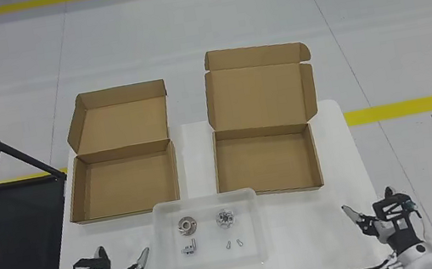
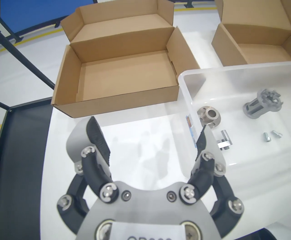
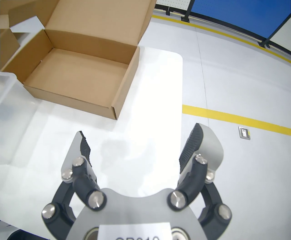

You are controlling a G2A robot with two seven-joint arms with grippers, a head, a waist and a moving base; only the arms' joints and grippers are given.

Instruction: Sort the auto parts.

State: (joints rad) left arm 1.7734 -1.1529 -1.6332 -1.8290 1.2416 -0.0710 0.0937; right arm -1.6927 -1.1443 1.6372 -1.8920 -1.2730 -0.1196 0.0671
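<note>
Left gripper (image 2: 148,124) and right gripper (image 3: 139,130) gape wide, empty; parts (image 1: 185,224) lie in the tray (image 1: 202,198), boxes (image 1: 124,184) at its 11 and 1 o'clock; the tiny screws (image 2: 266,137) could slip from a pinch.

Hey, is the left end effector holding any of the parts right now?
No, the left end effector hangs open with nothing in it, beside the clear tray.
</note>
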